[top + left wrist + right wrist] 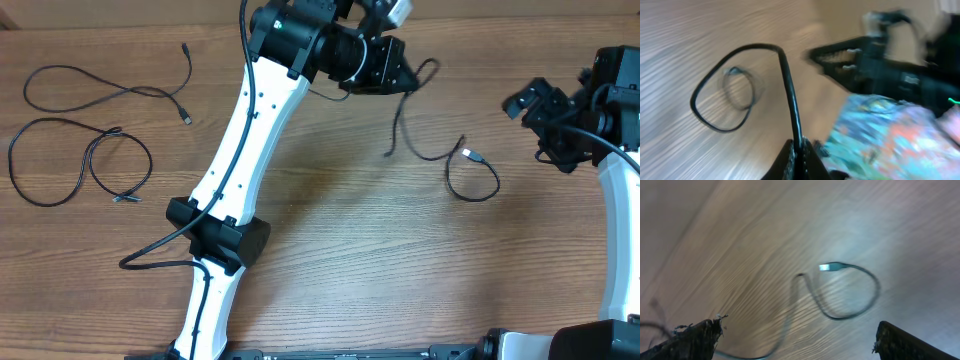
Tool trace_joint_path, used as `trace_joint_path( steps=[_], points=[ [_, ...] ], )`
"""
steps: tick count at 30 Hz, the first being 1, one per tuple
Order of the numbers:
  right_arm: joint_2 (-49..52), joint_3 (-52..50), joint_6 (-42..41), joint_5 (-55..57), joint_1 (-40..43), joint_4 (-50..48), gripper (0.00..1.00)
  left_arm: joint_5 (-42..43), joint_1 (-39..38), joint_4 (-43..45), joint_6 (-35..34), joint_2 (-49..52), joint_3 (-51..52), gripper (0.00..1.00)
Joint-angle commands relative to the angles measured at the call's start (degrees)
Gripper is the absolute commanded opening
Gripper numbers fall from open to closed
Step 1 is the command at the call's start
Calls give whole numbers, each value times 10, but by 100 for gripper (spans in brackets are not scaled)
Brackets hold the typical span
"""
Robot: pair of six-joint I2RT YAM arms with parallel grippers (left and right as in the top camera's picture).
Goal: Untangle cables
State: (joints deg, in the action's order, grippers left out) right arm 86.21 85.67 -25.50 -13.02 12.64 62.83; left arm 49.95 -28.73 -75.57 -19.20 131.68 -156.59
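My left gripper (408, 74) is raised over the far middle of the table and is shut on a thin black cable (402, 118). In the left wrist view the cable (790, 85) rises from between the closed jaws (801, 151) and curls into a loop. Its lower end lies on the table in a small loop with a silver plug (472, 157). My right gripper (528, 107) hovers to the right of that loop, open and holding nothing. The right wrist view shows the plug (827, 267) and loop between the spread fingers (695, 337). Two more cables (100, 92) (80, 165) lie apart at the far left.
The left arm's white link (245, 140) crosses the table's middle diagonally, with its black joint (225, 235) and a thick robot cable (150, 255) near the front. The right arm's white link (620, 230) stands along the right edge. The table (350, 250) is brown wood.
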Motion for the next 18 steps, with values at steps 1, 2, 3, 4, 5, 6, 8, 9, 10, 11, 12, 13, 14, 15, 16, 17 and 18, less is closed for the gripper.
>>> trace_joint_path(
  steps=[1,2,3,4,5,6,8,9,10,11,12,13,14,15,16,17,18],
  points=[
    [1,-2,105,-62,-2,-16,100,186,-13,45,32,-13,-13,4],
    [1,-2,122,-62,-2,-19,100,202,-13,63,16,-13,-13,4],
    [1,-2,138,-62,-2,-21,100,207,-13,79,-10,-13,-13,4],
    [1,-2,170,-69,-2,-21,100,207,-13,112,-71,-13,-13,4],
    [1,-2,191,-79,-2,-20,100,207,-13,137,-108,-13,-13,4],
    [1,-2,215,-93,-4,-17,100,206,-12,165,-136,-13,-13,4],
    [1,-2,249,-118,-7,-12,100,206,-12,225,-183,-13,-13,4],
    [1,-2,265,-130,-10,-10,100,206,-11,260,-208,-13,-13,4],
    [1,-2,278,-140,-13,-8,100,206,-10,296,-240,-13,-13,4],
    [1,-2,296,-150,-18,-6,100,206,-8,327,-273,-13,-13,4],
    [1,-2,307,-154,-21,-5,100,206,-6,356,-306,-13,-13,4],
    [1,-2,322,-156,-25,-4,100,206,-4,381,-335,-13,-13,4],
    [1,-2,333,-156,-29,-3,100,206,-1,408,-369,-13,-13,4],
    [1,-2,339,-156,-34,-3,100,205,1,427,-390,-13,-13,4],
    [1,-2,344,-156,-38,-4,100,203,3,440,-406,-13,-13,4],
    [1,-2,349,-156,-43,-4,100,200,5,447,-417,-13,-13,4],
    [1,-2,354,-156,-47,-4,100,195,6,448,-422,-13,-13,4]
  ],
)
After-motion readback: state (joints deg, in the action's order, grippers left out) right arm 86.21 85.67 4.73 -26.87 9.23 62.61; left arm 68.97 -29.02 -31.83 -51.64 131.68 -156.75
